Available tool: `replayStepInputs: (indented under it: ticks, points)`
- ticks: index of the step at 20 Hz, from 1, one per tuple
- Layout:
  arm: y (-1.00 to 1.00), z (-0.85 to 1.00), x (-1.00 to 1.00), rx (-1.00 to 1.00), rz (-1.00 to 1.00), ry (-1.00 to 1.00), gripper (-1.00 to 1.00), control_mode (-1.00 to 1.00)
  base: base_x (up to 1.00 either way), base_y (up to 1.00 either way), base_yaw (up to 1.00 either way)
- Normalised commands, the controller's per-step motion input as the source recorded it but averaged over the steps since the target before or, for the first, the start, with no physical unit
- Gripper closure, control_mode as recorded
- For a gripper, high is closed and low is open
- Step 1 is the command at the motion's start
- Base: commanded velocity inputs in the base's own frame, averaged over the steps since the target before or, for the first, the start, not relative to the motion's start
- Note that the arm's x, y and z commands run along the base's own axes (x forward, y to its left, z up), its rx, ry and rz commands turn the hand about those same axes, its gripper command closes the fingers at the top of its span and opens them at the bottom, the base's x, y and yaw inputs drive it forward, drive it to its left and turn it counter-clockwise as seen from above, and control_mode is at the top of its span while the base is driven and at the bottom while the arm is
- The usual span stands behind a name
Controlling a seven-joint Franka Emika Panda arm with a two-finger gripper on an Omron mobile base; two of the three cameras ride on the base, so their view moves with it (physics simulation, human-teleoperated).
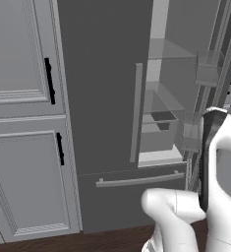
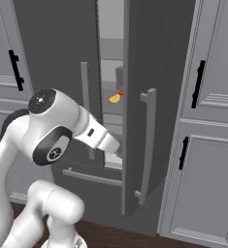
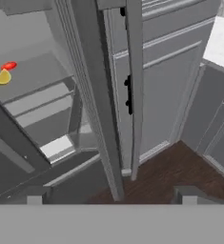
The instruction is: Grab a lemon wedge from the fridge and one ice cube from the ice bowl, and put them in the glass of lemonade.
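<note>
Pale grey panelled cabinets (image 2: 203, 145) with black handles flank the fridge (image 1: 107, 98) you are parked in front of, and dark wood floor (image 3: 175, 167) runs along its foot. You can see that the right door (image 2: 149, 111) stands swung out toward you, edge-on in the right base view, while the left door stays closed; that gap is there, I judge, so the arm can get at the shelves. Look through it and you will find the lemon wedge (image 2: 114, 99) lying on a shelf inside, bright yellow, with a small red oval thing (image 2: 121, 93) just beside it; the hand view shows the same pair at the upper left, the wedge (image 3: 2, 77) touching or nearly touching the red piece. Your gripper (image 3: 108, 195) has its jaws spread wide with nothing between them, its dark fingertips (image 3: 35, 194) low in the hand view and pointed at the open door's edge and long bar handle (image 3: 135, 86) rather than at the wedge. The gripper is still outside the fridge, in front of the open door's edge, looking down on the shelf that carries the wedge. What stands in your way is that door edge and handle close on the right, the closed left door on the other side, and the red piece crowding the wedge.
</note>
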Motion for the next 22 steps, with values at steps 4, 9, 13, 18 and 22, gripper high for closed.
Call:
replayStepInputs:
  ticks: [4, 9, 13, 18, 22]
  points:
    - [0.58, 0.0, 0.76, -0.36, 0.21, 0.32, -1.0, -1.0, 0.0, 0.0, 0.0]
    - [0.12, -0.07, 0.97, -0.42, 0.11, 0.4, -1.0, -1.0, 0.0, 0.0, 0.0]
    - [-0.06, -0.33, 0.62, -0.29, 0.04, 0.28, -1.0, -1.0, 0.0, 0.0, 0.0]
    - [-0.15, -0.48, 0.14, -0.09, 0.01, 0.08, -1.0, -1.0, 0.0, 0.0, 0.0]
    - [-0.21, -0.19, 0.09, -0.03, 0.0, 0.09, -1.0, -1.0, 0.0, 0.0, 0.0]
